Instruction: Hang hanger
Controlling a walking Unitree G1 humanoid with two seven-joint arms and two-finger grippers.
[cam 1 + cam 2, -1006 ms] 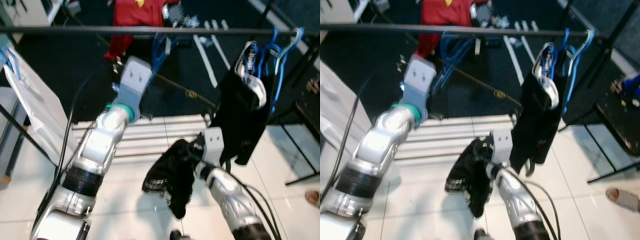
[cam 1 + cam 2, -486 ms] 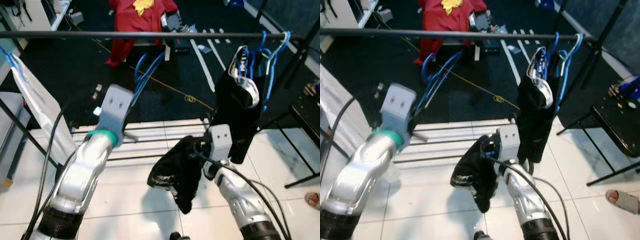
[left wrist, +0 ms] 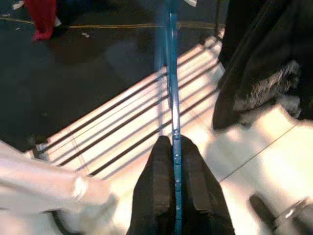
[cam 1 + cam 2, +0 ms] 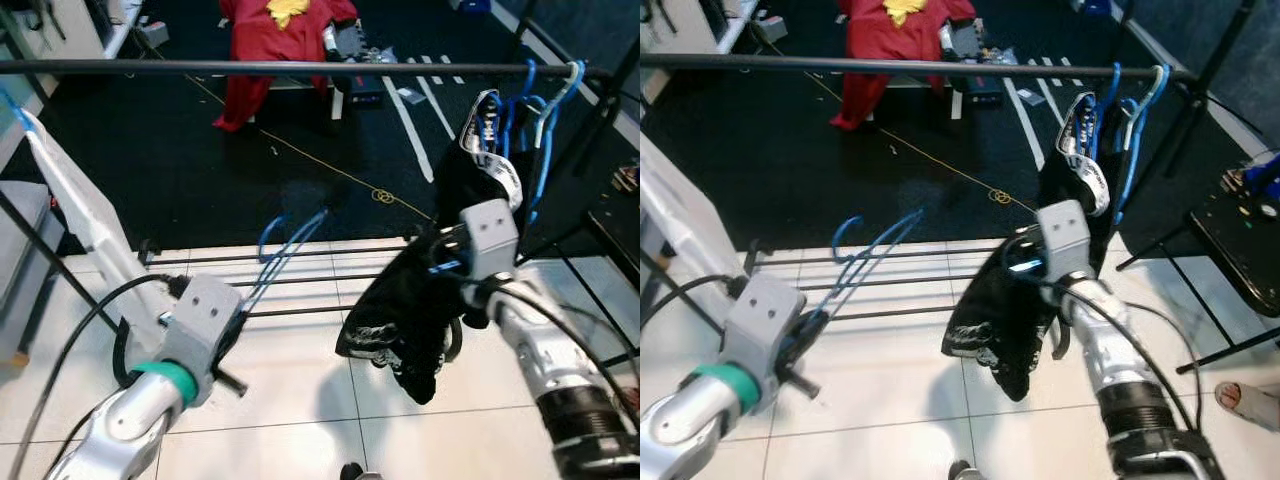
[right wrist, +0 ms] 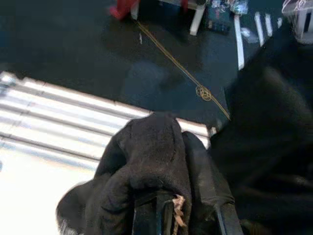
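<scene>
Left gripper [image 3: 174,147]: two black fingers [image 3: 156,188] pressed together on the thin bar of one blue plastic hanger [image 4: 285,250], which rises from the low-held gripper toward the dark carpet [image 4: 200,170], its hook well below the rail. Right gripper [image 5: 186,205]: fingers clamped on one black garment with a white lace-like hem [image 4: 400,325], which drapes over them and hangs above the white tiled floor [image 4: 290,390]; the gripper is raised just beside a second black garment [image 4: 470,190] that already hangs on the rail. One long black horizontal rail [image 4: 250,68] spans the scene above both arms. At its right end hang several blue hangers [image 4: 545,130]; their exact number cannot be told. One white garment [image 4: 80,220] hangs at the far left. One red garment [image 4: 270,45] is draped over a low stand beyond the rail. One yellow cord [image 4: 330,170] runs across the carpet.
</scene>
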